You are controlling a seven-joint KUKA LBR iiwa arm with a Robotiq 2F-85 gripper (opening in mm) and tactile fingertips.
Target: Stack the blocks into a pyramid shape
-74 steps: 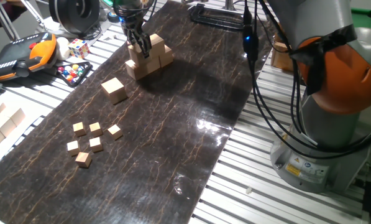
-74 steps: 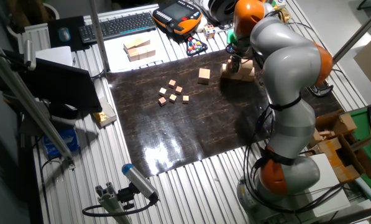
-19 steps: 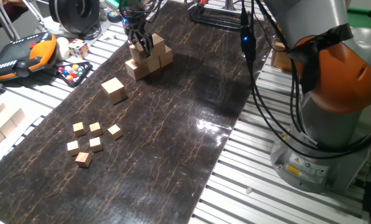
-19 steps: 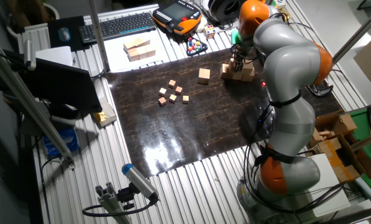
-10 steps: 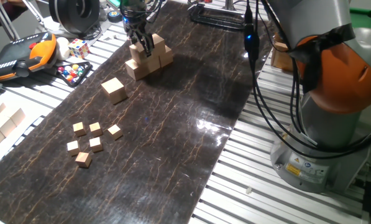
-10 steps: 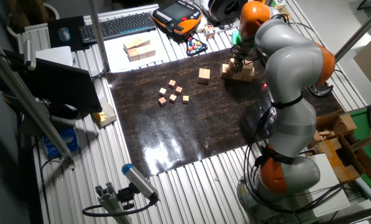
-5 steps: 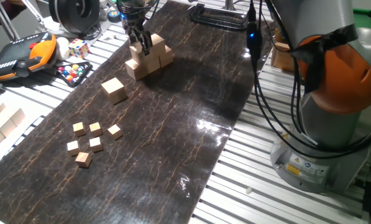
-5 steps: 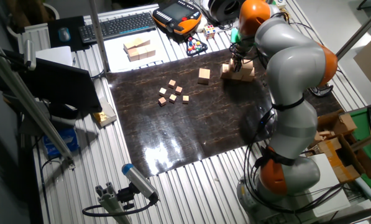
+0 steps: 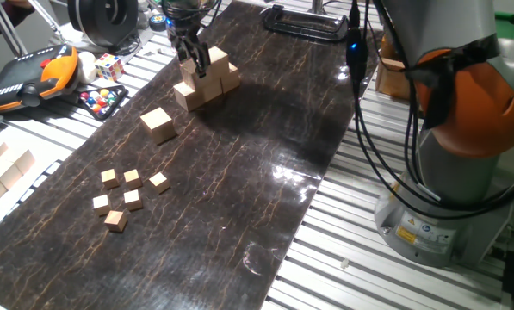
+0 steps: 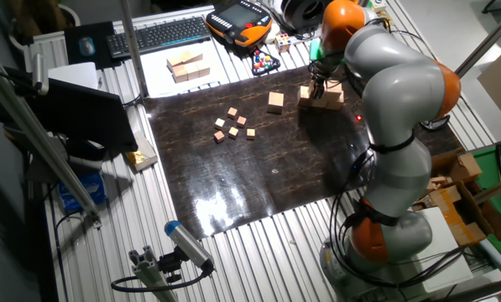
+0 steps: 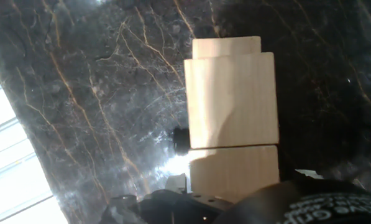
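Pincer point(image 9: 194, 58) is down over the stack of blocks point(image 9: 207, 80) at the far end of the dark marbled mat point(image 9: 239, 172), toward 11 o'clock in one fixed view. Fingers straddle an upper block point(image 11: 232, 99); can't tell if they're gripping it or let go, since the fingers hide the contact in the fixed views and barely show in the hand view. Hand view looks straight down: upper block fills the middle, w/ edge of a lower block poking out at 12 o'clock beneath it and another upper block beside it at 6 o'clock.

Stack has at least 2 layers; exact count per layer can't be read from here.

One more large block, the lone block point(image 9: 157, 124), sits by itself on the mat, near the stack toward 7 o'clock, apart from it. In the other fixed view the same block point(image 10: 275, 101) is left of the stack.

Small cubes point(image 9: 127, 197), 6 of them, cluster further along the mat at 7 o'clock, well apart from the stack.

Off the mat on the slatted desk point(image 9: 343, 250): multicoloured puzzle cube point(image 9: 108, 65) and an orange-black pendant point(image 9: 33, 76) at 10 o'clock.
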